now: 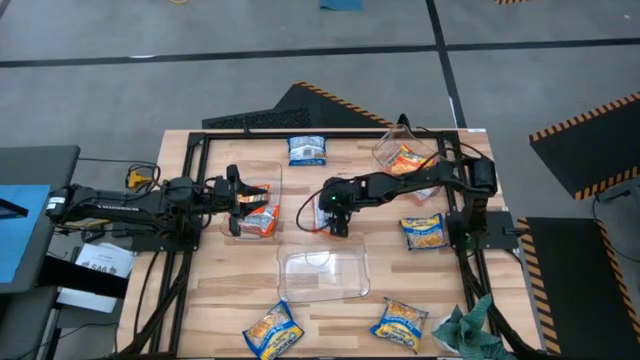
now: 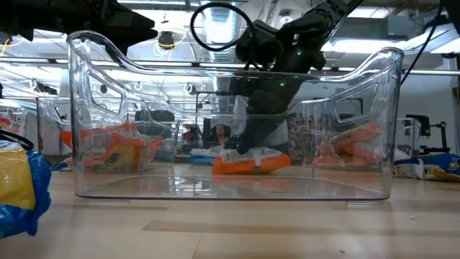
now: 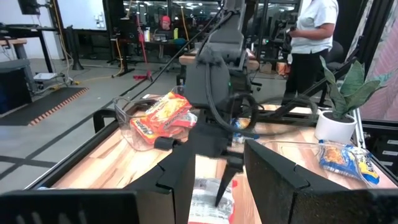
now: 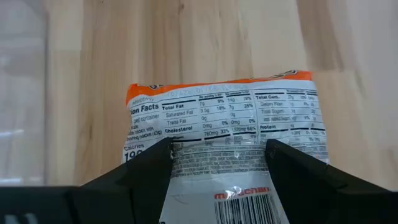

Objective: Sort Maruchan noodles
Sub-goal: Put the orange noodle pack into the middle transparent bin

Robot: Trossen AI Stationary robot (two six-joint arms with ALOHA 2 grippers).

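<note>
An orange Maruchan packet [image 4: 224, 124] lies flat on the wood at the table's middle, its white printed back up. It also shows in the low view [image 2: 248, 162]. My right gripper [image 4: 219, 155] points steeply down over the packet's near half, open, with a fingertip over each side of its back. My left gripper [image 1: 236, 202] is held level at the table's left, open with nothing between its fingers. It is above a clear tub [image 1: 262, 190] that holds orange packets [image 1: 258, 215]. My right gripper comes at the packet's white back [image 4: 217, 163] from above, slanting down, its open fingers [image 4: 155, 165] spread across the packet's width. The packet lies flat on the table. I cannot tell whether the fingertips touch it.
An empty clear tub [image 1: 323, 272] stands near the front. Another tub [image 1: 405, 158] with orange packets is at the far right. Blue-and-yellow packets lie at the far middle [image 1: 307, 150], right [image 1: 425, 232] and front [image 1: 272, 332] [image 1: 400, 323]. A potted plant stands at the front right corner.
</note>
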